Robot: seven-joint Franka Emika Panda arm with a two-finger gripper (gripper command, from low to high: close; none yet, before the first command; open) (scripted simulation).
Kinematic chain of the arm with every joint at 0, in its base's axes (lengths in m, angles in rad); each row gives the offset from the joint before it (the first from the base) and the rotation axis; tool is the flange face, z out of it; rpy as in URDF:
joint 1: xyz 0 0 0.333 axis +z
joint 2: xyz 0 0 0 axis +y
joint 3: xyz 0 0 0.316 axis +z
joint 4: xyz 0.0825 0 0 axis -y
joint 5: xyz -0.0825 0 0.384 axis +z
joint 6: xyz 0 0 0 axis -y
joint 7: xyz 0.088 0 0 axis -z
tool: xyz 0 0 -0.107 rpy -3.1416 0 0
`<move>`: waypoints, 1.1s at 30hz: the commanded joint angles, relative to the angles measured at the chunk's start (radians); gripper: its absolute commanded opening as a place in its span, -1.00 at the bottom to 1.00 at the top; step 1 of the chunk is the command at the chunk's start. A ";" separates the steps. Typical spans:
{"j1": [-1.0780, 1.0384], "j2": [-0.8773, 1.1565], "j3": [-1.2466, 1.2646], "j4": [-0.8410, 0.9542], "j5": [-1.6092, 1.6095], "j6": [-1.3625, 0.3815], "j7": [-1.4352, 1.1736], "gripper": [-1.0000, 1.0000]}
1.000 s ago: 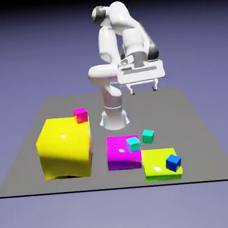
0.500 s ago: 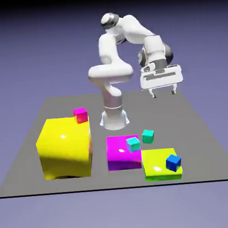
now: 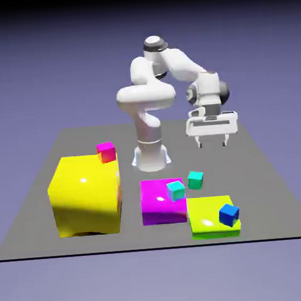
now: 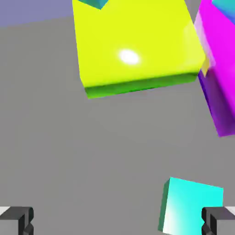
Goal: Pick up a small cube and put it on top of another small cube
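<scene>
Grey table [image 3: 263, 169] against a plain blue-violet backdrop. The small teal-green cube [image 3: 195, 180] sits on the bare table surface, just behind the gap between the magenta block [image 3: 162, 203] and the low yellow-green block [image 3: 212, 218]. A lighter sky-cyan cube [image 3: 176, 190] rests on the magenta block's near-right corner; a blue cube [image 3: 229, 214] sits on the yellow-green block. A large yellow block [image 3: 85, 193] carries a small pink cube [image 3: 106, 151] at its back edge.

The gripper [image 3: 212, 142] hangs above the table, behind the teal-green cube and towards the exterior view's right, fingers spread wide and holding nothing. In the hand view the teal-green cube [image 4: 190, 206] lies off-centre, close against one fingertip [image 4: 218, 220] and not between the two.

Risks, as judged from here:
- A descent without further centring could land a finger on the cube's top or knock it sideways.
- The cube stands close to both neighbouring blocks, so a spread finger could strike a block wall on the way down.
- The sky-cyan cube sits nearby and similar in colour, so the wrong cube could be grasped.
</scene>
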 commanded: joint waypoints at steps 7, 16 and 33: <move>0.009 -0.123 0.254 -0.031 0.224 -0.137 0.086 0.00; -0.090 -0.205 0.540 0.028 0.511 -0.159 0.070 0.00; -0.095 -0.161 0.262 -0.030 0.250 -0.198 0.036 -1.00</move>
